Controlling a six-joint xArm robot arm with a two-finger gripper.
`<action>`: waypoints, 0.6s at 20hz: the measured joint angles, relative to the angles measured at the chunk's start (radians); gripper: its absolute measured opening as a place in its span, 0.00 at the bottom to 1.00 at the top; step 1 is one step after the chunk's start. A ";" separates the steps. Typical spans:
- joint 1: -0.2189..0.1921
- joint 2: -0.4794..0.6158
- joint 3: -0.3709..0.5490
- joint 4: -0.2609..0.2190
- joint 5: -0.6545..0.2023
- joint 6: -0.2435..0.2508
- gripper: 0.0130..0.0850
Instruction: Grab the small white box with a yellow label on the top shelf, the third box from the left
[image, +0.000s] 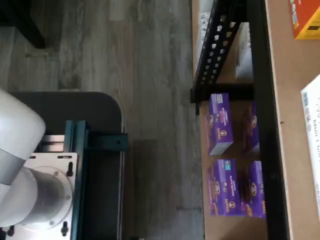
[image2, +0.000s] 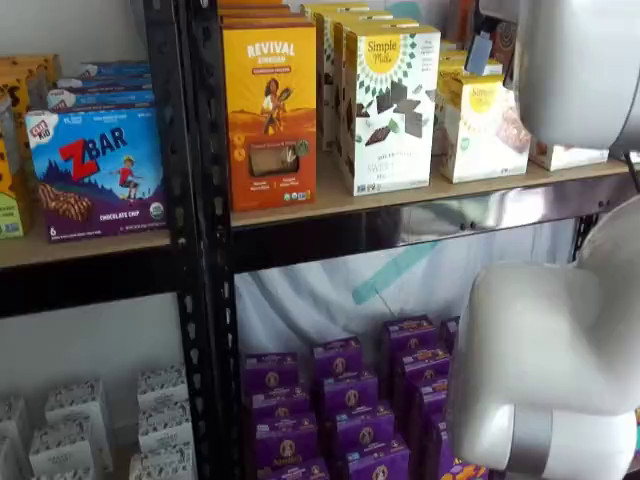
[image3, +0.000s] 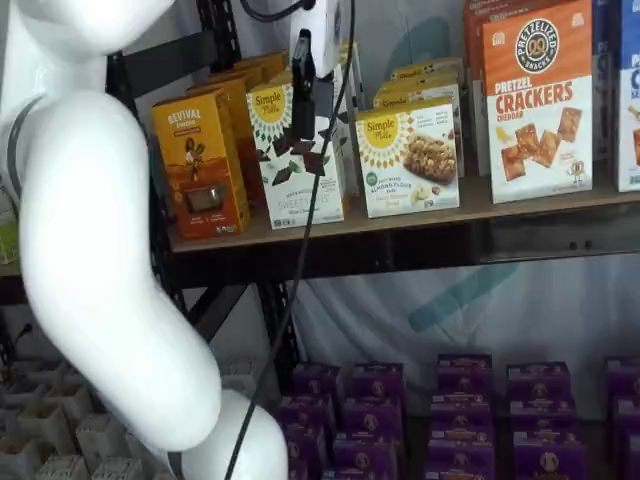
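White and smooth, the rounded arm (image3: 100, 270) fills the near side of both shelf views and hides part of the shelves. Behind it the gripper (image3: 303, 85) hangs before the top shelf; only one black finger shows, side-on, with a thin cable (image3: 300, 240) beside it, so I cannot tell if the fingers are open or closed.

The small white box with a yellow label (image3: 410, 157) stands upright at the front edge of the wooden shelf surface (image3: 520, 205). It is flat-faced cardboard, slightly taller than wide, with its printed face toward the cameras. A taller white box (image3: 290, 160) with dark triangles stands just beside it, and a matte orange carton (image3: 200, 165) stands further along. In a shelf view the small box (image2: 480, 130) is partly covered by the arm.

Purple boxes (image3: 460, 420) in rows fill the lower shelf. The black metal post (image2: 205, 240) is perforated.
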 joint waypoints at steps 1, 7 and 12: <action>-0.003 0.001 -0.002 0.004 -0.003 -0.001 1.00; -0.012 0.005 -0.008 0.029 -0.008 0.002 1.00; -0.009 0.015 -0.018 0.025 -0.004 0.003 1.00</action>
